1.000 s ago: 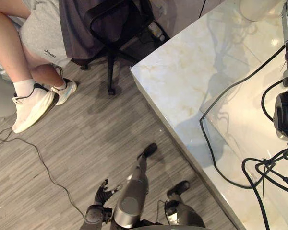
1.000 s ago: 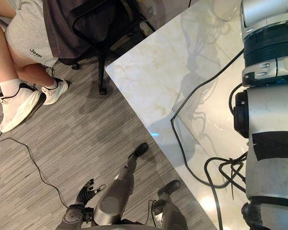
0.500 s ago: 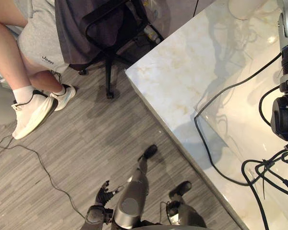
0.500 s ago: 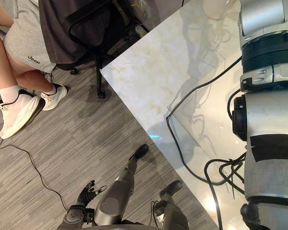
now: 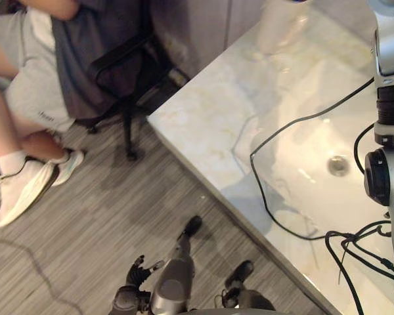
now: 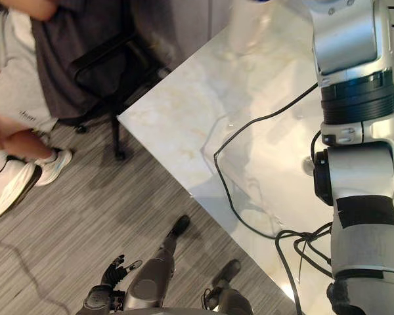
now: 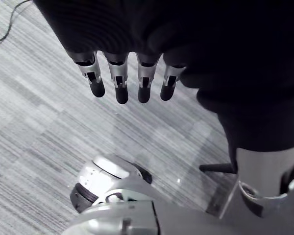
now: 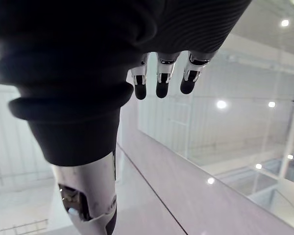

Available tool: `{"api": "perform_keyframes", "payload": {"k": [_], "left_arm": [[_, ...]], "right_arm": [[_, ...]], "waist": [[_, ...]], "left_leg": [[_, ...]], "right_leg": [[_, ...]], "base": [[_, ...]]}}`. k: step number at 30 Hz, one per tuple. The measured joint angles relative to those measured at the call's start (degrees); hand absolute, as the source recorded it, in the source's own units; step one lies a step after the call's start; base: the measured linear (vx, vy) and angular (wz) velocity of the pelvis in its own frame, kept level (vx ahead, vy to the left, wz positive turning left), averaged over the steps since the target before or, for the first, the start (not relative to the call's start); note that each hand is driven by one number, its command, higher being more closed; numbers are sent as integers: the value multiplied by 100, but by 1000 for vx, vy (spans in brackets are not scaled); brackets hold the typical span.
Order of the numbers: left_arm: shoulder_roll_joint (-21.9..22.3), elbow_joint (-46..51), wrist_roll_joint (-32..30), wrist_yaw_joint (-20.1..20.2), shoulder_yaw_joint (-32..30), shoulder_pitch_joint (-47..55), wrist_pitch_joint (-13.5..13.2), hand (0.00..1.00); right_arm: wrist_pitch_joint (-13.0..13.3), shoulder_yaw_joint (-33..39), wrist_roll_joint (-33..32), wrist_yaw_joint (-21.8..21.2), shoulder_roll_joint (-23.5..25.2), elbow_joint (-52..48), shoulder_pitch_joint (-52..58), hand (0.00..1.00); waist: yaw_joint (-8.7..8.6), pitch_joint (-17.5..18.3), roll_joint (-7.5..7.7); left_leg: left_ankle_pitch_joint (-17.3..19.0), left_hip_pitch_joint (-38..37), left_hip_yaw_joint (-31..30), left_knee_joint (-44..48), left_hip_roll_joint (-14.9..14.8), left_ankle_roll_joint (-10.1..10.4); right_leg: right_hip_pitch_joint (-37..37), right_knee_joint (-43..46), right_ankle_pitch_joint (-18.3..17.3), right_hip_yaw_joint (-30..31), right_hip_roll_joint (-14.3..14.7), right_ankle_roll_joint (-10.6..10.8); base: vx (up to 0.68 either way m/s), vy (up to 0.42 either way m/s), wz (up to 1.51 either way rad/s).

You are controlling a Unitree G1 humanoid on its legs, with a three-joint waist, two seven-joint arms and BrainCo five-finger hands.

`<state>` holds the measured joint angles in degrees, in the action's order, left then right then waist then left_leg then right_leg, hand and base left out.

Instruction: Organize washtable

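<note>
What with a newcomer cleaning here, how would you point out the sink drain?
Start at the pale marble washtable beside the grey wood-look floor. Its sunken basin holds a small round metal drain, the lone greyish ring on otherwise smooth, glossy stone.

Pale marbled washtable, its corner pointing to nine o'clock. A shallow basin is sunk into it, with the drain toward three o'clock. A pale cylinder stands at the basin's twelve o'clock.
</note>
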<state>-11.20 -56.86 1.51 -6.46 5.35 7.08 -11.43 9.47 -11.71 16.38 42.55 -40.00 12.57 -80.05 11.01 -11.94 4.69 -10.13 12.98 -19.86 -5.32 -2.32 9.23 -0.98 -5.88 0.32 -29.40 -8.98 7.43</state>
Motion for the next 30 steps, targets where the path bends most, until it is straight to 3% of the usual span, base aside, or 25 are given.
{"api": "perform_keyframes", "payload": {"k": [4,10,12,16,19,21,22,25,30], "left_arm": [[20,-140,-2,27,-124,162,69,0],[22,-232,1,41,-385,348,127,0],[-2,-237,-1,93,-492,427,138,0],[5,-361,3,141,-632,483,162,0],[93,-449,4,137,-835,605,164,0],[142,-448,4,138,-835,732,165,0],[156,-447,3,138,-832,744,165,0],[235,-446,-5,147,-830,748,164,0],[277,-442,-11,143,-851,721,167,0]], "right_arm": [[277,-2,-14,-150,-455,-420,313,0],[460,175,68,-367,-1269,-1504,1332,0],[577,792,261,-489,-1489,-1922,2217,0],[614,2303,455,-535,-1473,-2099,3824,0],[538,3790,436,-536,-812,-2007,5303,0],[514,4546,142,-542,9,-1795,6269,0],[492,4686,46,-562,203,-1730,6511,0],[332,5045,-290,-696,1473,-1363,7819,0],[-37,4981,-477,-1041,3489,-477,9242,0]], "waist": [[-250,299,16],[-599,642,154],[-734,721,229],[-926,883,268],[-1172,1015,208],[-1353,1134,88],[-1371,1151,61],[-1510,1257,-57],[-1508,1255,-124]], "left_leg": [[234,-296,457,-6,-175,-206],[408,-648,942,-9,-312,-223],[482,-819,1167,-10,-343,-236],[556,-1010,1503,-11,-363,-245],[639,-1213,1804,-18,-376,-260],[690,-1343,1995,-17,-380,-259],[712,-1376,2023,-13,-381,-251],[801,-1446,2048,-12,-381,-226],[879,-1545,2006,-12,-372,-246]], "right_leg": [[53,1,94,172,76,-58],[119,0,182,624,180,-107],[168,2,214,831,185,-133],[165,17,255,1168,181,-122],[169,21,271,1496,179,-102],[176,21,284,1689,181,-94],[176,21,290,1732,182,-89],[200,2,291,1786,182,-88],[361,-2,227,1690,165,-127]], "base": [[-36,13,-58],[-5,-2,-39],[11,0,-48],[7,8,-45],[8,9,-54],[5,3,-45],[5,1,-36],[1,-2,-13],[-5,-4,10]]}}
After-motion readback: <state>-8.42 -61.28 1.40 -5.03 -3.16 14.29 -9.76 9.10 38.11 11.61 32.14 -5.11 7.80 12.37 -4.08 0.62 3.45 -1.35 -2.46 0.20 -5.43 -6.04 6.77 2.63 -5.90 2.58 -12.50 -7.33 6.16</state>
